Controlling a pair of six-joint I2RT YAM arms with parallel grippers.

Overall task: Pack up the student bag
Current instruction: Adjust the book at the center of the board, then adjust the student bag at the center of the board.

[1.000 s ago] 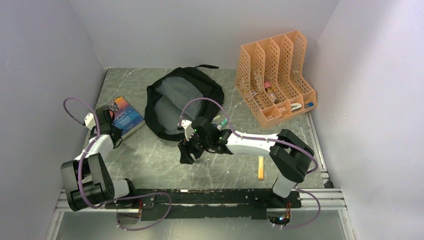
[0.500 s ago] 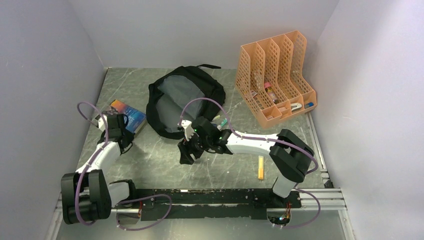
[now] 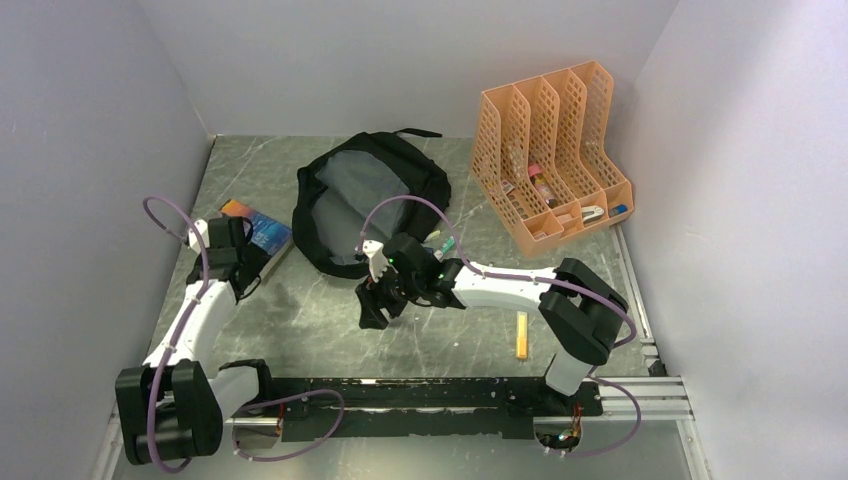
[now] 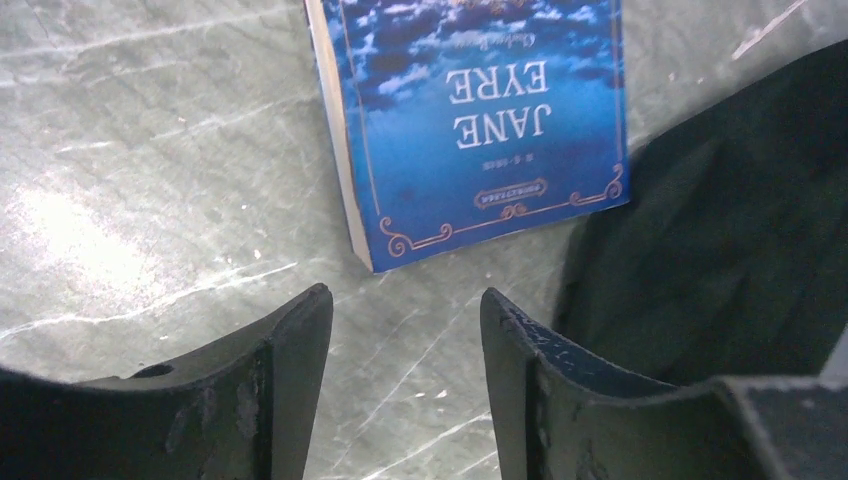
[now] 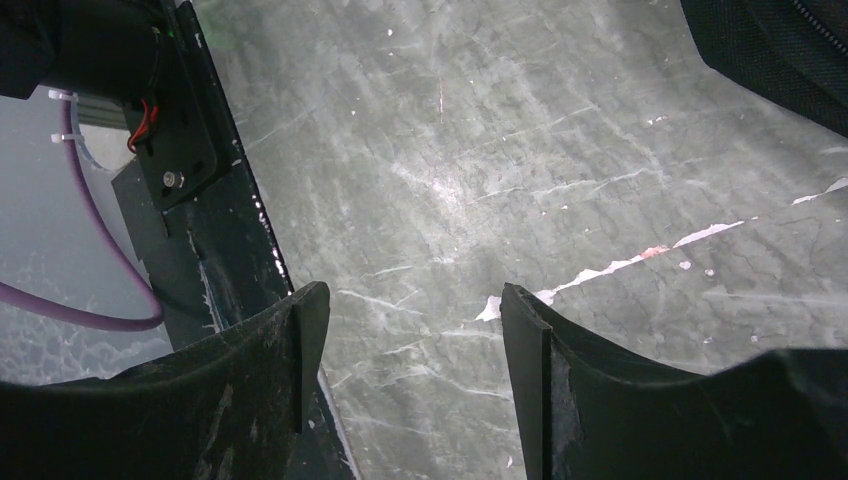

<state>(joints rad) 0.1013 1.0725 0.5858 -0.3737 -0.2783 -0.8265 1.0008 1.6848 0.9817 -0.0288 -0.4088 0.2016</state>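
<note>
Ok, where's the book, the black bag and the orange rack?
book (image 4: 480,120), left wrist view, on its blue cover.
student bag (image 3: 368,200), top view, on its open middle.
orange rack (image 3: 548,150), top view, on a mesh wall.

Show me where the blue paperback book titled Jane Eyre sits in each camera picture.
Top external: the blue paperback book lies at left, mid-height.
Left wrist: the book, top centre, title upside down.
Right wrist: not in it.
Shared landmark: the black fabric backpack.
</note>
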